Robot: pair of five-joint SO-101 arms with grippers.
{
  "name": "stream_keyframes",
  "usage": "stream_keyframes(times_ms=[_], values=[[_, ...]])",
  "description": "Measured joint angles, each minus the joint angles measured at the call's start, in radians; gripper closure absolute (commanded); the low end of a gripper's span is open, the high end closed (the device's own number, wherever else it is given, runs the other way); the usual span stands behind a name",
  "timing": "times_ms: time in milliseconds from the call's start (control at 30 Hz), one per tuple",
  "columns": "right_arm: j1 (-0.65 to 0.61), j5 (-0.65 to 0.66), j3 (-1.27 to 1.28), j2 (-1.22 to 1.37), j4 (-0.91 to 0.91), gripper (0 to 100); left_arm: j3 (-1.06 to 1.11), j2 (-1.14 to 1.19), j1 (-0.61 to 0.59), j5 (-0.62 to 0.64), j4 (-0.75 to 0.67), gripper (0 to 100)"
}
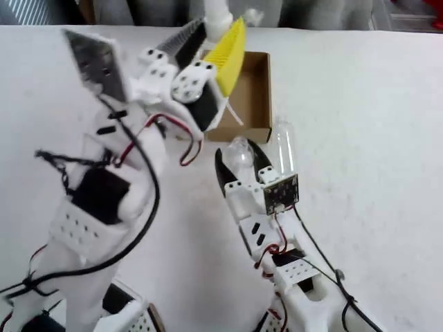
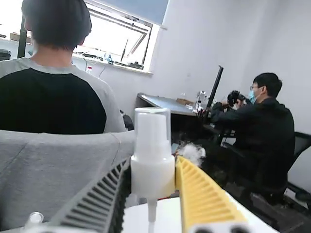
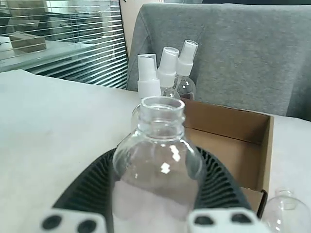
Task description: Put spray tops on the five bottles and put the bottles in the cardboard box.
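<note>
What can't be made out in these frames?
High view: the left gripper hides much of the inside of the cardboard box.
Right wrist view: the bottle in the right gripper hides the bases of three capped bottles, so whether they stand inside the box is unclear.
Left wrist view: the bottom edge cuts off the tube of the spray top.

Looks like an office or lab workroom: desk (image 2: 165, 103) by the far wall near a window (image 2: 116, 41), slatted blinds (image 3: 73, 43), black office chair (image 2: 299, 155), grey upholstered chair back (image 3: 218, 53) behind the white bench (image 1: 360, 104).
</note>
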Motion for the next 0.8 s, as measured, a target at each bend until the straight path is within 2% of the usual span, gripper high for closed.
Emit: stream_keyframes(times_ms=[167, 533, 800], values=[[0.0, 0.0, 0.0, 0.0, 0.0, 98.3, -0.003, 0.068, 0.046, -0.155, 0.046, 93], [0.002, 0.0, 0.0, 0.0, 0.0, 98.3, -0.002, 0.14, 0.08, -0.186, 0.044, 93], [0.003, 0.0, 0.0, 0.0, 0.0, 98.3, 0.232, 0.132, 0.081, -0.186, -0.146, 93]])
